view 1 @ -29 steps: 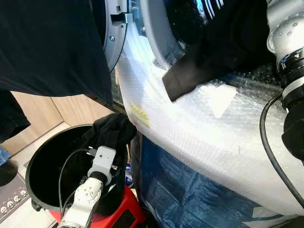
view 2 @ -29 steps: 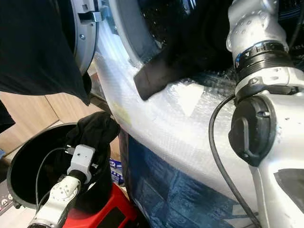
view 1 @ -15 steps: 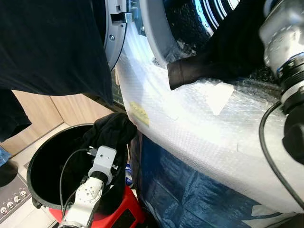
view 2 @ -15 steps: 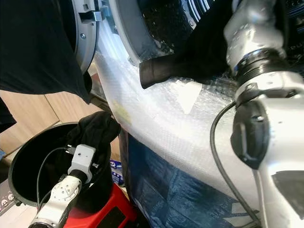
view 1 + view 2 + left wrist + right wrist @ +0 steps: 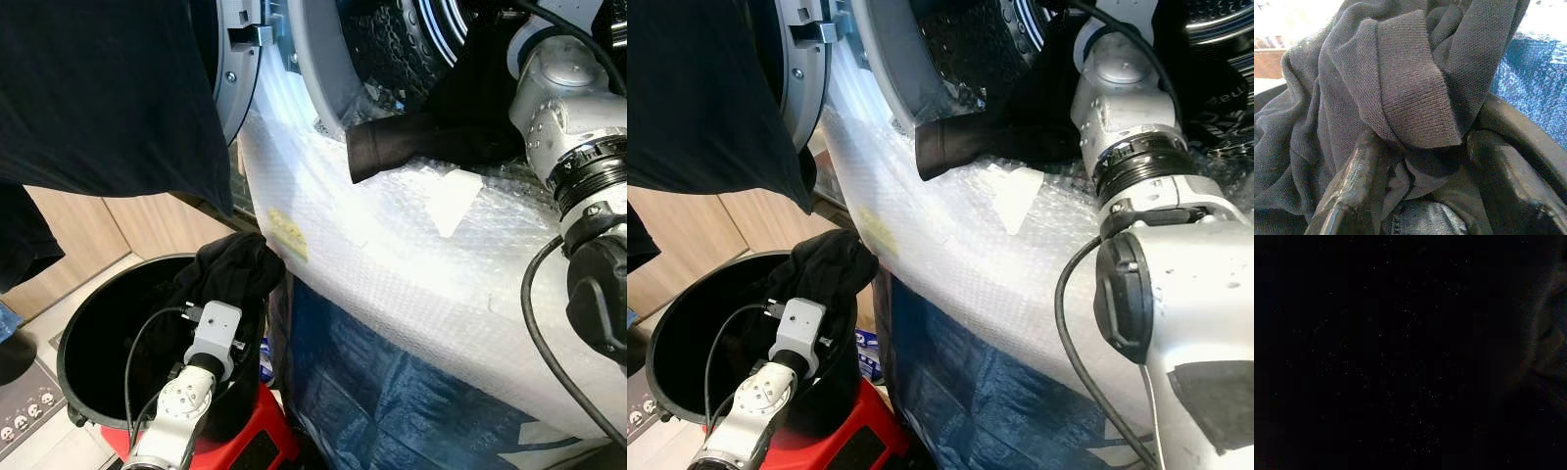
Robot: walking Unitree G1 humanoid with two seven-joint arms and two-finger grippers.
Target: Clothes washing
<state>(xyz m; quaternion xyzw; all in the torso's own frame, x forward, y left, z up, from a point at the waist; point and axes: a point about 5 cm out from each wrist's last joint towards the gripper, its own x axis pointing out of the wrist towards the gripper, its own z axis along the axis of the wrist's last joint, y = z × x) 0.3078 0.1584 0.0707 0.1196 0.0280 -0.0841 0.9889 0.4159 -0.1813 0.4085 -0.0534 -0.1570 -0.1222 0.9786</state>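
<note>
Right arm (image 5: 1136, 147) has dipped and turned at drum (image 5: 411, 49) w/ black garment (image 5: 431, 137), sleeve out; grip can't be told. Left gripper (image 5: 1420, 161) open astride cloth (image 5: 1400, 88) in bin (image 5: 78, 343).

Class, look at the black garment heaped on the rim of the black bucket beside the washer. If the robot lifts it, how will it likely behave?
The black garment would probably flop and drape: it lies in soft folds over the bucket rim. Its knitted, ribbed cuff looks grippy rather than slippery. It seems light, though a trailing end could snag on the rim.
</note>
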